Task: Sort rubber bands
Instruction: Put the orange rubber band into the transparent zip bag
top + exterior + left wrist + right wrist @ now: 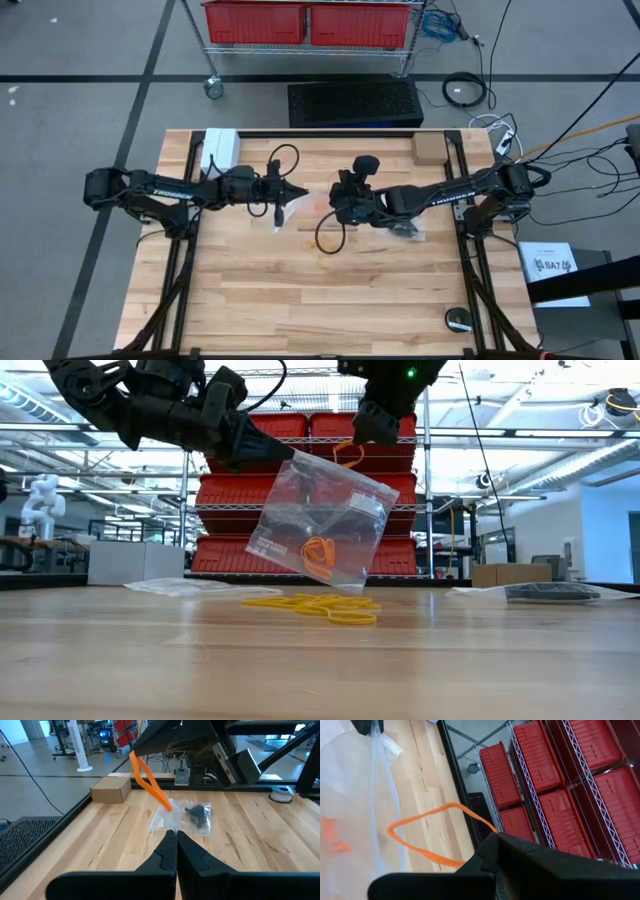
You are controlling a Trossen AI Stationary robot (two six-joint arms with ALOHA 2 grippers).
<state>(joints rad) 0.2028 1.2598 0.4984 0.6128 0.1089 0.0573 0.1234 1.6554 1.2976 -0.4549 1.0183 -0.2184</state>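
We note an orange band pinched in the black right gripper. The black left gripper holds a clear bag containing orange bands. Yellow bands lie on the light wood-grain table. Red bins stand beyond the far edge.

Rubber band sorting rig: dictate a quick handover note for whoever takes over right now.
Left gripper: shut on the clear bag, held above the table; orange bands already inside.
Right gripper: shut on an orange band, above the bag's mouth.
Yellow bands lie on the table under the bag.
Left: drop this band in, sort the yellow pile.
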